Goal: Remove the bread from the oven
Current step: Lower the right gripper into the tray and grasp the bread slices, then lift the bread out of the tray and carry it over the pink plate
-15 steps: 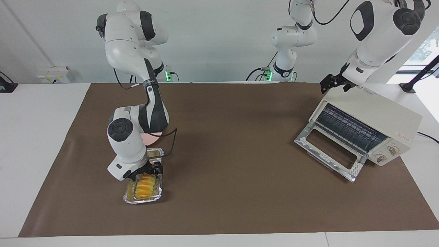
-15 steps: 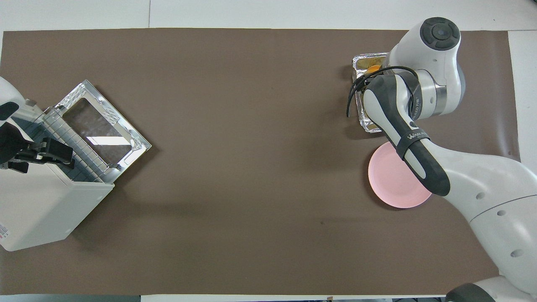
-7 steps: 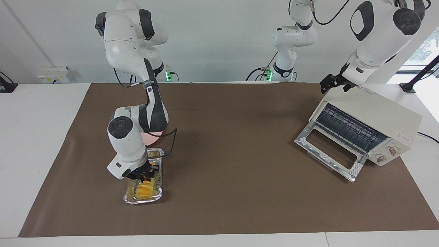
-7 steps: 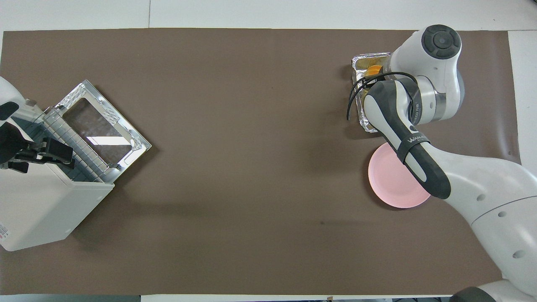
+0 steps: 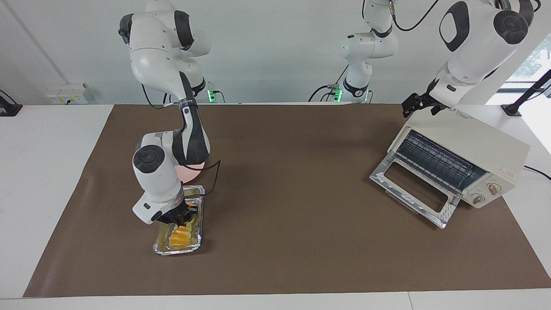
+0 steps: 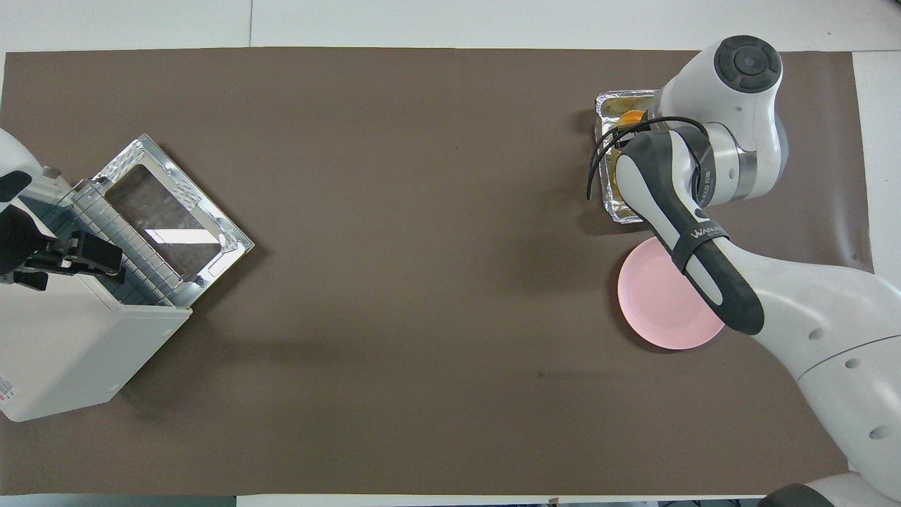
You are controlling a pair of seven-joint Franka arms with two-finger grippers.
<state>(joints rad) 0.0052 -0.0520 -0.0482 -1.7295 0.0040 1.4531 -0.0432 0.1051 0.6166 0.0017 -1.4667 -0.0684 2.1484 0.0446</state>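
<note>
The bread (image 5: pixel 181 237), a golden ridged loaf, lies in a silver foil tray (image 5: pixel 177 251) toward the right arm's end of the table; only its tip shows in the overhead view (image 6: pixel 631 116). My right gripper (image 5: pixel 184 216) is down in the tray, shut on the end of the bread nearer the robots. The cream-white oven (image 5: pixel 473 144) stands at the left arm's end, its glass door (image 5: pixel 411 189) dropped open and its wire rack (image 5: pixel 434 161) bare. My left gripper (image 5: pixel 419 104) waits over the oven's top edge.
A pink plate (image 6: pixel 658 310) lies beside the foil tray (image 6: pixel 611 105), nearer to the robots, partly under the right arm. A brown mat (image 5: pixel 292 181) covers the table between the tray and the oven (image 6: pixel 63 345).
My right gripper's fingers have closed in on the bread and the wrist has barely changed height. The tray has shifted a little. The left arm has not moved.
</note>
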